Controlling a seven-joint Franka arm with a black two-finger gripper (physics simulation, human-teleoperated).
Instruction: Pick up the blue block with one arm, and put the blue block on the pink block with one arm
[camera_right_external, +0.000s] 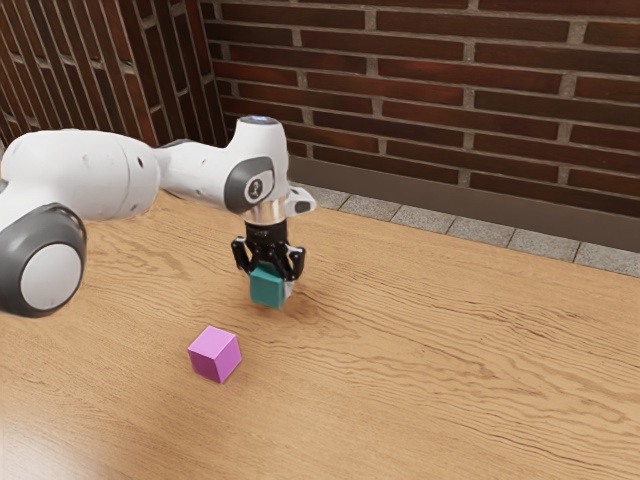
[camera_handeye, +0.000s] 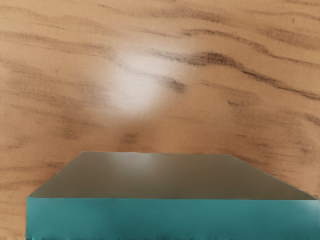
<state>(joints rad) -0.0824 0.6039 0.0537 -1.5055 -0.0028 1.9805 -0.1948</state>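
And there it was: the black gripper (camera_right_external: 268, 276) pointed straight down at the wooden table (camera_right_external: 450, 380), its two fingers (camera_right_external: 241, 260) clamped on the blue block (camera_right_external: 266, 290) from either side, so the hand was grasping the block, no question. The block was more of a teal shade, a small cube, sitting square between the pads with its lower half showing below them. Where was it? Beyond the pink block (camera_right_external: 215, 353), toward the brick wall (camera_right_external: 450, 90), and a touch to the exterior view's right of the pink block; the two cubes were near one another but clearly apart, bare wood between them. A soft shadow lay on the table just beside the blue block, on the side away from the pink block, and whether the block's underside was clear of the wood I could not tell. The pink block rested flat on the table, one corner turned toward the camera. The white arm (camera_right_external: 90, 190) came in from the exterior view's left, behind the pink block, with its wrist bent down over the load. From the wrist view, the blue block (camera_handeye: 170, 215) sat right under the hand, its top face dull and greyish, its side face bright teal, and beyond it ran the grain of the table (camera_handeye: 240, 75) with a pale patch of glare.
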